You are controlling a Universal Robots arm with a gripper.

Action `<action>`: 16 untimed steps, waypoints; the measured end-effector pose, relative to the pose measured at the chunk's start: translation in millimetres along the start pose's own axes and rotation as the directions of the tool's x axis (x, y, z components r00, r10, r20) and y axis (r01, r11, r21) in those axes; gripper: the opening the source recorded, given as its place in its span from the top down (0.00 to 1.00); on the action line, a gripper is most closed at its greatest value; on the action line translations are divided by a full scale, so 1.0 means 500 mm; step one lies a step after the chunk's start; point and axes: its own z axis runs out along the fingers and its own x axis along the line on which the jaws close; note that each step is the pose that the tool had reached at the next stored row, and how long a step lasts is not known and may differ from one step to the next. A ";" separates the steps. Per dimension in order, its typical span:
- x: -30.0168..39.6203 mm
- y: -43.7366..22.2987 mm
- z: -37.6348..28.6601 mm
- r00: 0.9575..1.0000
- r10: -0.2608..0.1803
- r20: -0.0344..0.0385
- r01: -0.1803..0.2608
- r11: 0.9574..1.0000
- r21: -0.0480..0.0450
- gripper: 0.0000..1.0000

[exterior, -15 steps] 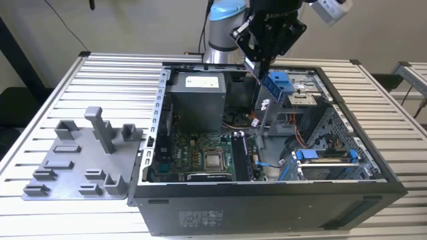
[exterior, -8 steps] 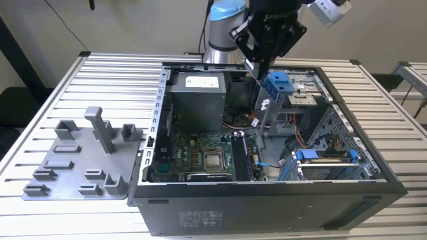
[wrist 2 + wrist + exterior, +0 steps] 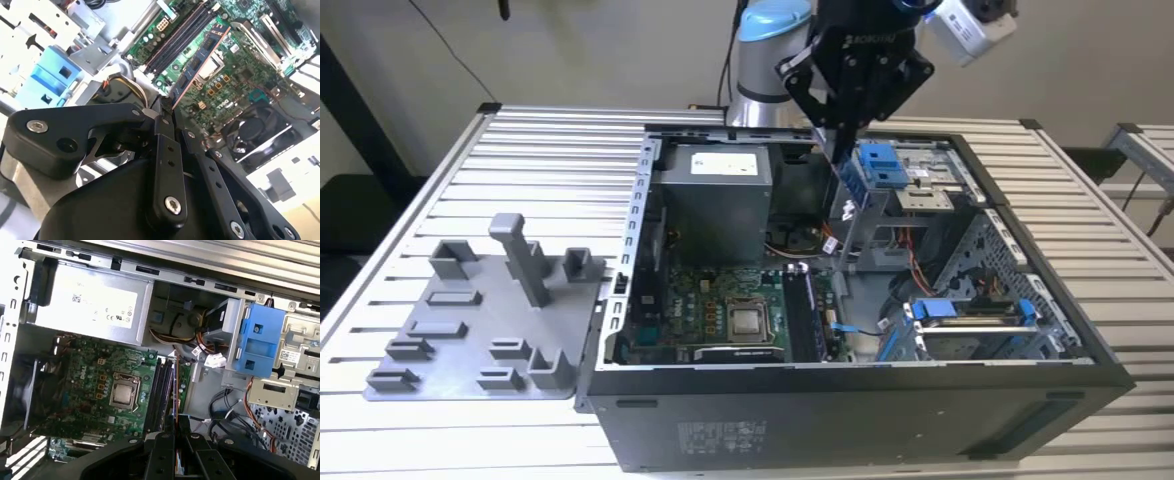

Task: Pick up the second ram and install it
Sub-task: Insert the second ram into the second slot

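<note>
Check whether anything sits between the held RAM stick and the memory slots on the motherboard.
Nothing visible does. The claw is shut on the RAM stick, which hangs edge-down over the slots beside the CPU socket. In both wrist views the gap below the stick looks open; the cables lie off to the side, near the blue bracket.

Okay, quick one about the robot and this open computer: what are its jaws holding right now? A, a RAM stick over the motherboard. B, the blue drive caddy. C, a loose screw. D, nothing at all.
A: in the second wrist view the gripper is shut on the RAM stick, which hangs above the motherboard and its memory slots.
</note>
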 end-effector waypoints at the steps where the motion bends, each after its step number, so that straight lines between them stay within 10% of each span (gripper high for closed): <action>1: 0.000 0.000 0.001 1.000 0.017 0.000 -0.017 1.000 0.001 0.85; 13: 0.001 0.000 0.020 0.978 0.210 0.001 -0.210 0.978 0.009 0.85; 16: -0.004 -0.001 0.023 0.977 0.211 -0.018 -0.211 0.977 0.011 0.85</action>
